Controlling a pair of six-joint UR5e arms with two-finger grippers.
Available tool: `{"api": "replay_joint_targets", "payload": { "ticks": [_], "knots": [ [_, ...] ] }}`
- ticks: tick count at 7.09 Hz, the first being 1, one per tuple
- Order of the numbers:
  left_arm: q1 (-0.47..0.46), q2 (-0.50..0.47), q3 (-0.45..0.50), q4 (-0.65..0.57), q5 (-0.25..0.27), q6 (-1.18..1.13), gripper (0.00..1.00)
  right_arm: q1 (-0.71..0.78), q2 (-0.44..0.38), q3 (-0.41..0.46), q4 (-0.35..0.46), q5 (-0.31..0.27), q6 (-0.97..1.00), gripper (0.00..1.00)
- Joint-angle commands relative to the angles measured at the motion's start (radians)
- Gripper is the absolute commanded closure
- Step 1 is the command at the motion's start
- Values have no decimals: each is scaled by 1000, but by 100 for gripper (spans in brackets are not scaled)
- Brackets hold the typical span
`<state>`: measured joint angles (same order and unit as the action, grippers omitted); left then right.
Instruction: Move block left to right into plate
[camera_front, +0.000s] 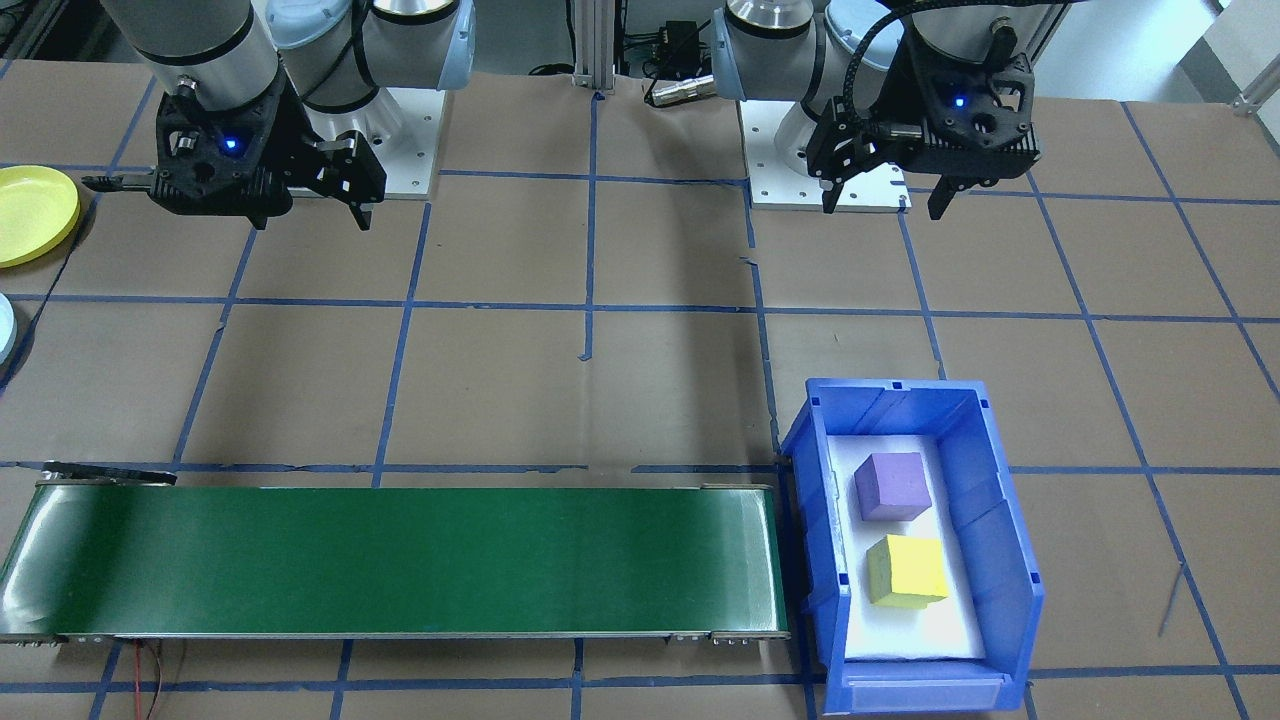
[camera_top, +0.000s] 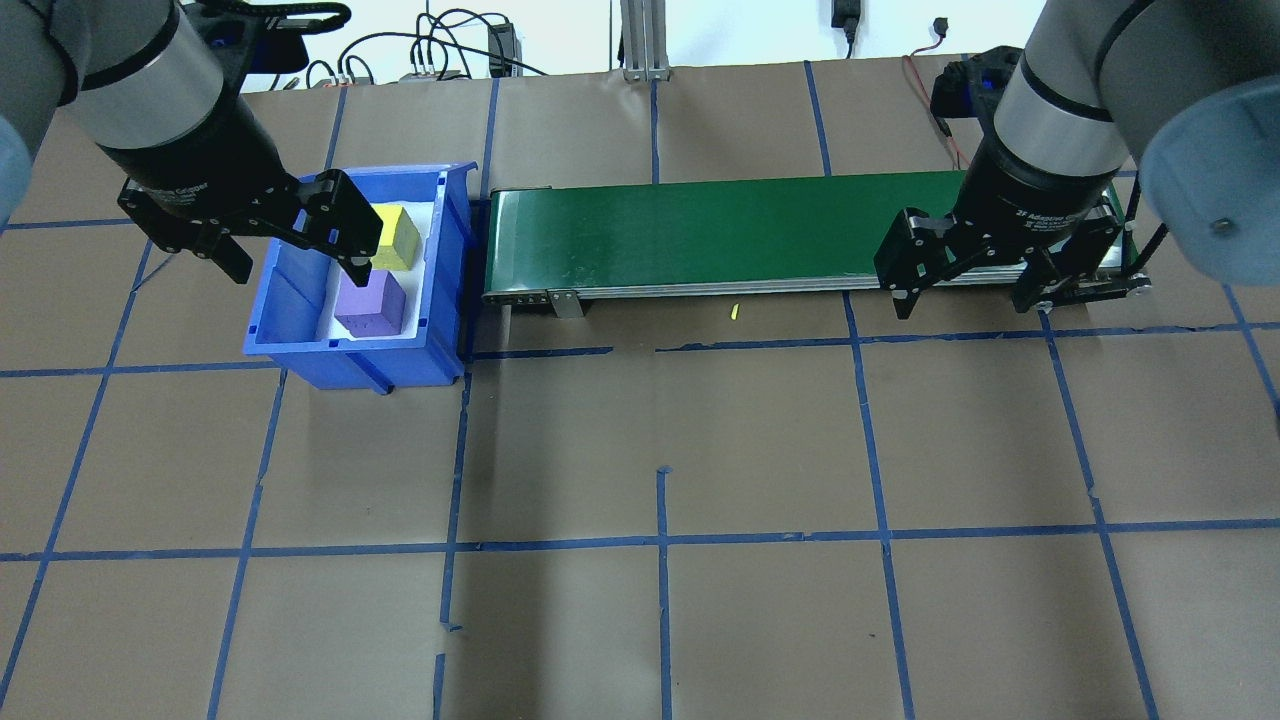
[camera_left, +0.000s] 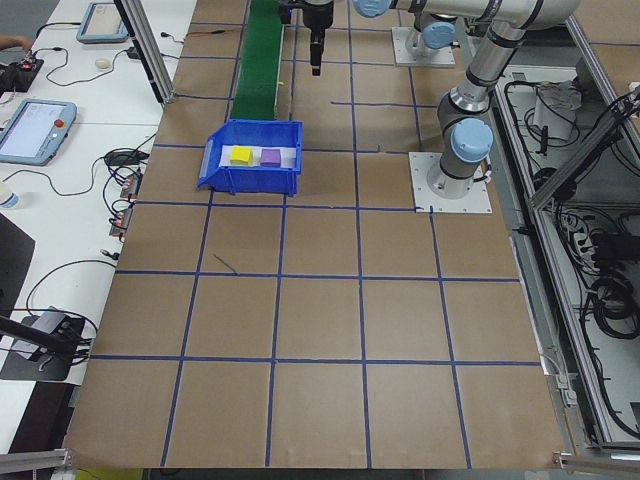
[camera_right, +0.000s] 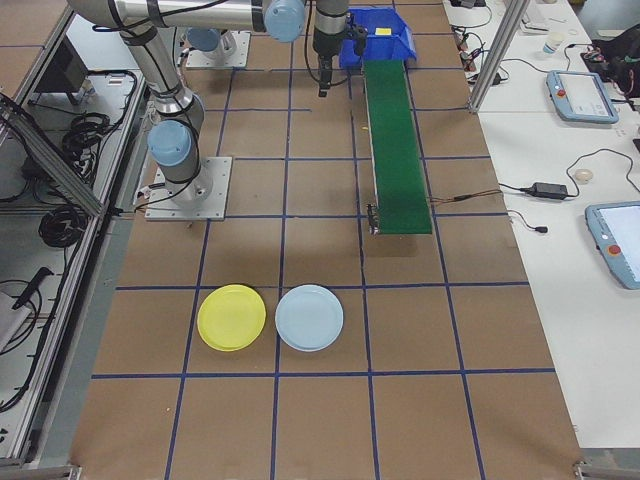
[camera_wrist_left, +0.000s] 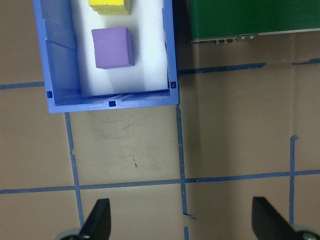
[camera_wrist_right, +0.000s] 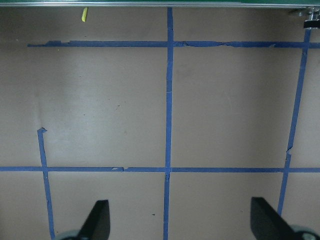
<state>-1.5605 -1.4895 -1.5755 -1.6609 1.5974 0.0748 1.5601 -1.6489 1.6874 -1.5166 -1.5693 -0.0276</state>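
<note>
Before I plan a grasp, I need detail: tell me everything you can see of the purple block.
The purple block is a matte, foam-looking cube with slightly worn edges. It rests flat on the white liner inside the blue bin, at the end nearer the robot, close to the yellow block but apart from it. No gripper touches it.

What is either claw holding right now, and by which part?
Nothing. The left claw and right claw are both open and empty; the purple block and yellow block sit in the blue bin.
</note>
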Motion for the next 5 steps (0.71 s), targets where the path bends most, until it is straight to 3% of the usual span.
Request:
{"api": "replay_joint_targets", "payload": {
  "ticks": [1, 3, 5],
  "knots": [
    [2, 0, -1, 1, -1, -6, 0, 0, 0, 0, 0, 0, -2, 0],
    [4, -3, -9, 3, -2, -3, 0, 0, 0, 0, 0, 0, -2, 0],
    [19, -91, 6, 123, -23, 9, 0, 0, 0, 0, 0, 0, -3, 0]
  ]
}}
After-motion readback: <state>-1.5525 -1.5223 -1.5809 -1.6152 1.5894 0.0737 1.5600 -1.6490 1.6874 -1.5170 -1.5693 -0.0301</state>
